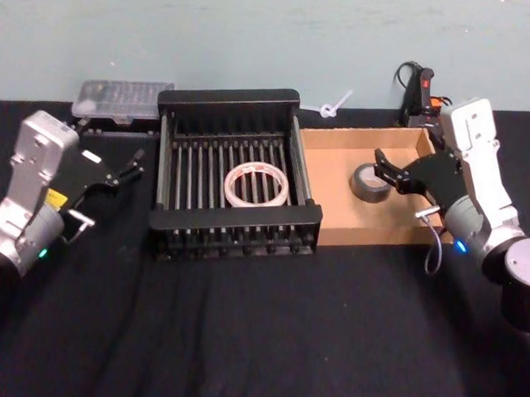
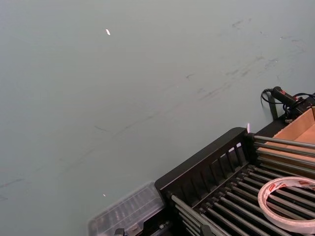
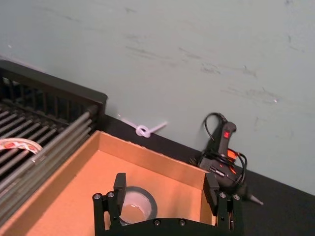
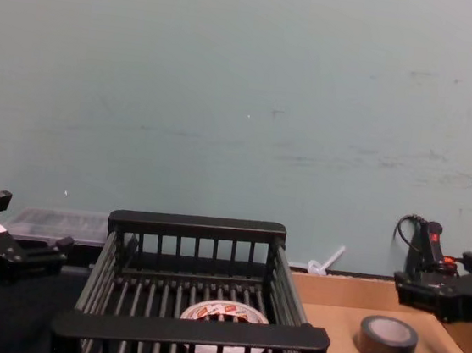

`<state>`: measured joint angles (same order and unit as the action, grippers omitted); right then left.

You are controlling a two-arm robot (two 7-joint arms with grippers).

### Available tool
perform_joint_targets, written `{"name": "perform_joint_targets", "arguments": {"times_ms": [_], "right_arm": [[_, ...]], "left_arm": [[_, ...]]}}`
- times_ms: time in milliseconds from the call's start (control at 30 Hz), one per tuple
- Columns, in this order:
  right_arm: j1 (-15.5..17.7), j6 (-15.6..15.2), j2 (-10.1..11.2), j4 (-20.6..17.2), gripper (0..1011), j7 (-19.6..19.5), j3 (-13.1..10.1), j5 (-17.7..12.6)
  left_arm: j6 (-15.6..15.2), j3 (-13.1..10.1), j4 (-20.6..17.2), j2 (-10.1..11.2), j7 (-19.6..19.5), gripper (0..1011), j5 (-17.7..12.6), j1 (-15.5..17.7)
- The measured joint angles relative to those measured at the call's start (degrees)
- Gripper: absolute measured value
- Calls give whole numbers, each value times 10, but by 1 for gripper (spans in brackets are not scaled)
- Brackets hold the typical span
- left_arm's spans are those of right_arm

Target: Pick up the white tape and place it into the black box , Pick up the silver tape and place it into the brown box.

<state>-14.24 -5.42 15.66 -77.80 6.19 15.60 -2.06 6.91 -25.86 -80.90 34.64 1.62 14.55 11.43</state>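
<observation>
The white tape (image 1: pixel 257 184) lies flat on the slatted floor of the black box (image 1: pixel 227 98), also seen in the left wrist view (image 2: pixel 290 204) and chest view (image 4: pixel 224 320). The silver tape (image 1: pixel 369 182) rests on the floor of the brown box (image 1: pixel 378 230), near its middle. My right gripper (image 1: pixel 385 169) hangs open over the brown box, just above and to the right of the silver tape (image 3: pixel 138 204), with nothing held between its fingers (image 3: pixel 119 184). My left gripper (image 1: pixel 130 168) stands open and empty to the left of the black box.
A clear plastic case (image 1: pixel 124 100) lies behind the black box's left corner. A black and orange glue gun (image 1: pixel 419 91) stands behind the brown box, and a white zip tie (image 1: pixel 333 105) lies by the wall. Black cloth covers the table.
</observation>
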Motion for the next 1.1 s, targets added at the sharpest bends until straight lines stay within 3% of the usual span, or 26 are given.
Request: {"name": "perform_joint_targets", "arguments": {"times_ms": [233,1100], "right_arm": [[-2,9,-13,27,1003,-11,-6,15],[-2,8,-10,20,1002,-10,-5,12]], "left_arm": [[0,0,0,0,0,1001,0,0],[0,0,0,0,0,1001,0,0]]}}
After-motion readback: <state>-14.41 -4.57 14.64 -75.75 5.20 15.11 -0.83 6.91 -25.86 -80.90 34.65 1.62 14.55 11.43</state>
